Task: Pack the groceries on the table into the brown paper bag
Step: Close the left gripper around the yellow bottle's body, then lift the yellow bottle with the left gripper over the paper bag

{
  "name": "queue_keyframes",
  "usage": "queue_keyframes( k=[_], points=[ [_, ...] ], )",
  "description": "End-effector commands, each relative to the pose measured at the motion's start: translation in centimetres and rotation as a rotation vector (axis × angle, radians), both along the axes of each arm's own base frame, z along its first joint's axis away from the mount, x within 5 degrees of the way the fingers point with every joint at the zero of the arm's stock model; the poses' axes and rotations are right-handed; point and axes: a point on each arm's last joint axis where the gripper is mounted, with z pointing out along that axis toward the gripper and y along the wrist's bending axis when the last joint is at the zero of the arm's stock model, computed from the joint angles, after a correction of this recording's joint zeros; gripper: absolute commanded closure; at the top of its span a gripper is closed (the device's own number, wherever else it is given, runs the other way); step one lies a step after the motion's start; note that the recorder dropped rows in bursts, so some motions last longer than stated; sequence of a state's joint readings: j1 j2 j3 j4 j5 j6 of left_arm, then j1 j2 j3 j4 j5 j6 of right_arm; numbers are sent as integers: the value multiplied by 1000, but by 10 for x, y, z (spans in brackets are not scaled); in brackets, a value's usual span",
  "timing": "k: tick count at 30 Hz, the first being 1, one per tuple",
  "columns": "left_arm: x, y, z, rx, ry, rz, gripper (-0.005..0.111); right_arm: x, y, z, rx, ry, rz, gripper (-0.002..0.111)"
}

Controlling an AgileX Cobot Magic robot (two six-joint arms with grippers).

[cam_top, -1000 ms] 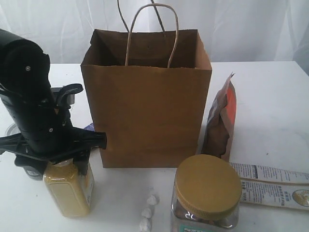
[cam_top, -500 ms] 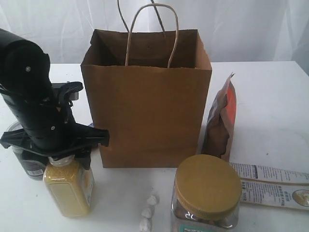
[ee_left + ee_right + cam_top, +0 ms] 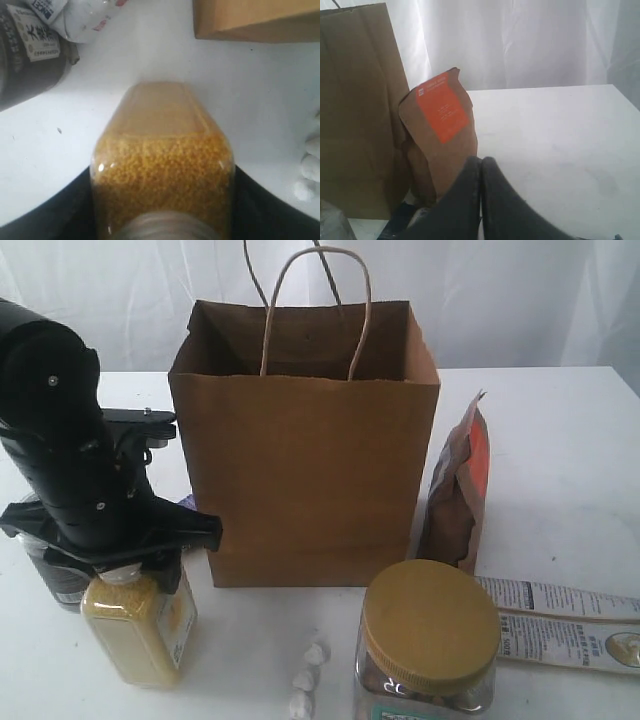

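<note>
The table (image 3: 560, 440) is a plain white top. It runs back to a white curtain (image 3: 500, 300) that fills the whole upper part of the exterior view, hanging in soft folds. I can see nothing of the room beyond it. The right wrist view shows the same white surface with a few faint grey scuffs, and the same cloth behind.

The bag (image 3: 305, 470) stands upright and open at centre frame, handles up. The pouch (image 3: 460, 495) stands at its right side, close enough that I cannot tell whether it touches. At lower right the packet (image 3: 565, 625) lies flat, with the jar (image 3: 428, 640) just left of it at the bottom edge. Three small white lumps (image 3: 305, 680) lie on the table beside the jar.

At lower left the bottle (image 3: 140, 625) stands on the table, leaning a little. The left gripper (image 3: 118, 558) reaches down over its cap. From the wrist I see its jaws partly spread, one on each side of the bottle's shoulders and close against them. I cannot tell whether they are pressing or only flanking. The can (image 3: 55, 580) stands at the left edge, just behind the arm.

The right gripper (image 3: 481, 170) has its fingers pressed together on nothing, in front of the pouch.
</note>
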State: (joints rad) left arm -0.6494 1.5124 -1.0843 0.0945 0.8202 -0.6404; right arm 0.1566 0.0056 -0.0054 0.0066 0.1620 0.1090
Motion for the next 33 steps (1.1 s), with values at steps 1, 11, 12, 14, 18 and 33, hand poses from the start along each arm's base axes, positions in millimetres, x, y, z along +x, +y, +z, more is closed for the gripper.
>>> queue_keyframes(
  k=[1, 11, 12, 14, 18, 33],
  points=[
    [-10, 6, 48, -77, -131, -84, 107, 0, 0, -1, 1, -6, -6, 108],
    [-41, 39, 150, -128, -362, -93, 107, 0, 0, -1, 1, -6, -6, 108],
    [-44, 45, 161, -111, -396, -89, 107, 0, 0, -1, 1, -6, -6, 108],
    [-51, 55, 182, -96, -463, -88, 107, 0, 0, -1, 1, -6, -6, 108],
    [-64, 69, 225, -154, -606, -65, 107, 0, 0, -1, 1, -6, -6, 108],
    [-38, 38, 265, -371, -775, -109, 107, 0, 0, -1, 1, -6, -6, 108]
  ],
)
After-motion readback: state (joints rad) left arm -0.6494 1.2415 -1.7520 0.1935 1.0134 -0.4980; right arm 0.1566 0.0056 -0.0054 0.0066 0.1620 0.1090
